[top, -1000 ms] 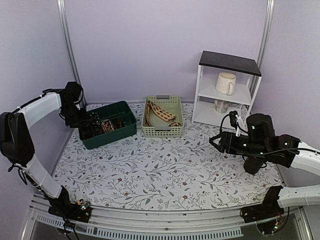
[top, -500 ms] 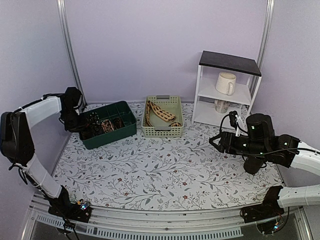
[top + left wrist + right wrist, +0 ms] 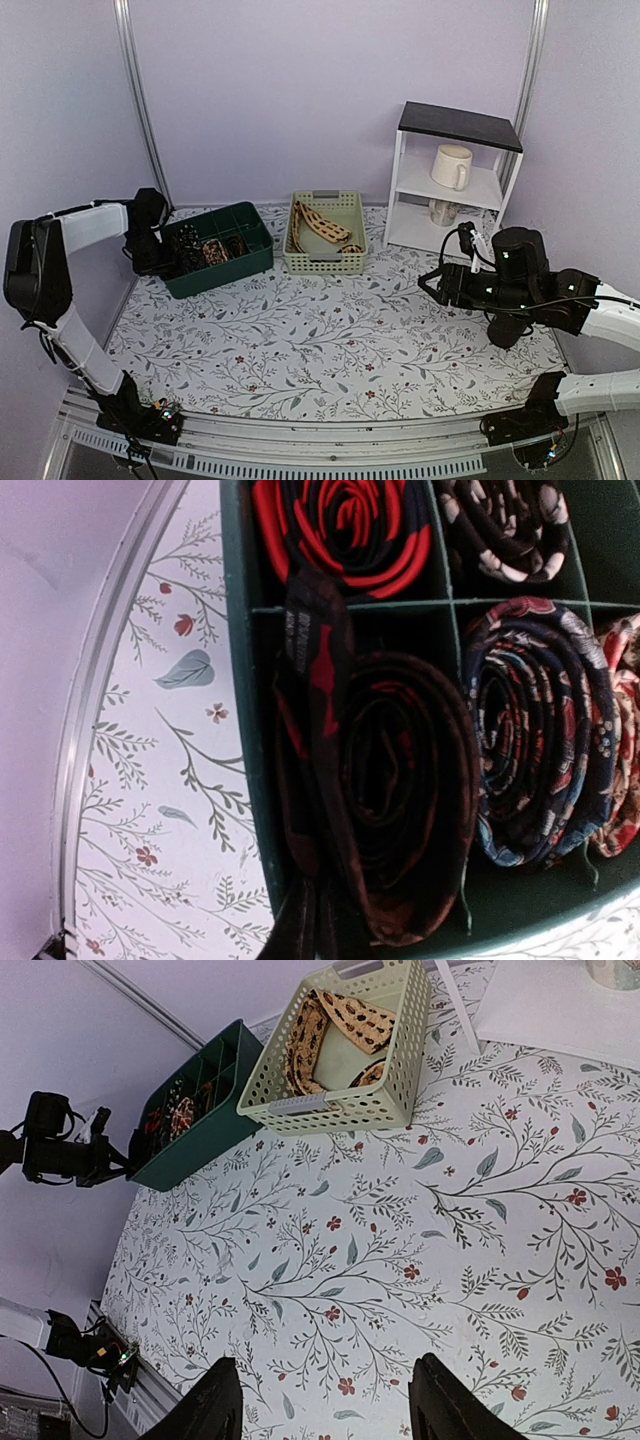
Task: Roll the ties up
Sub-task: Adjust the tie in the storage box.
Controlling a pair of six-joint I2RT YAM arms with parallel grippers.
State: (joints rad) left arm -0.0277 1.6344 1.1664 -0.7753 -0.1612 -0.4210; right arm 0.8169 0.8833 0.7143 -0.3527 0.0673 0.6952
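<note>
left claw (image 3: 163, 262) is closed at the left edge of the bin (image 3: 222, 272), by the rolled dark tie (image 3: 390, 800); its loose tail could be dragged out on withdrawal, unrolling it. right claw (image 3: 325, 1400) is held apart, empty.

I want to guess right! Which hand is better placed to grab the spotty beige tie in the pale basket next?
Probably the right hand: it's open, empty and facing the basket with the beige tie. The left hand is shut at the green tray.
</note>
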